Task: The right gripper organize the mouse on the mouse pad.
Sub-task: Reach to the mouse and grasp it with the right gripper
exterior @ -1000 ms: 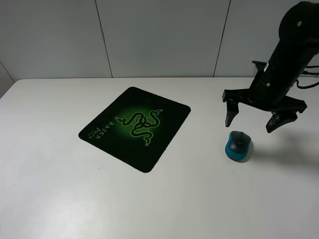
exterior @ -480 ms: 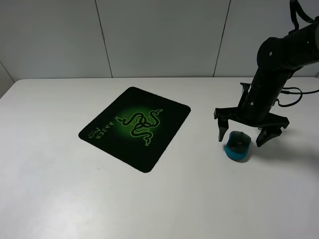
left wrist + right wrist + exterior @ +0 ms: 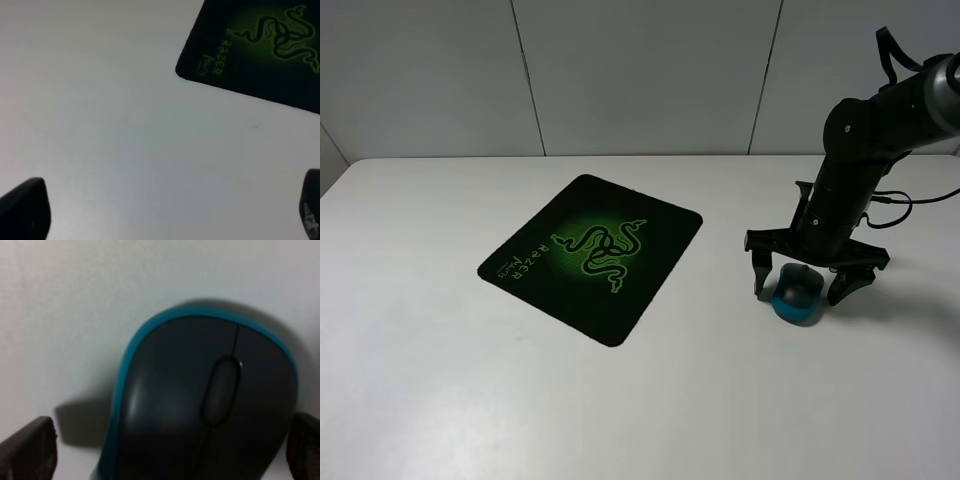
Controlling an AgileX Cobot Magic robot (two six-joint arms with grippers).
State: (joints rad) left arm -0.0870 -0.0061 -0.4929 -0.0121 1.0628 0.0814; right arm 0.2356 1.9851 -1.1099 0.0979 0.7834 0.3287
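Observation:
The mouse (image 3: 798, 295), teal-sided with a dark grey top, lies on the white table to the right of the mouse pad (image 3: 592, 255). My right gripper (image 3: 802, 287) is open and lowered over the mouse, one finger on each side of it. In the right wrist view the mouse (image 3: 207, 405) fills the frame between the two fingertips (image 3: 30, 450), with gaps on both sides. The black pad with the green snake logo lies flat at the table's middle. Its corner also shows in the left wrist view (image 3: 250, 55). My left gripper (image 3: 165, 210) is open above bare table.
The white table (image 3: 440, 380) ends at a grey panelled wall (image 3: 640, 70) behind. The right arm (image 3: 880, 120) reaches in from the upper right, with cables trailing beside it.
My right gripper has moved down from above the mouse until its open fingers straddle the mouse. The mouse and the pad have not moved.

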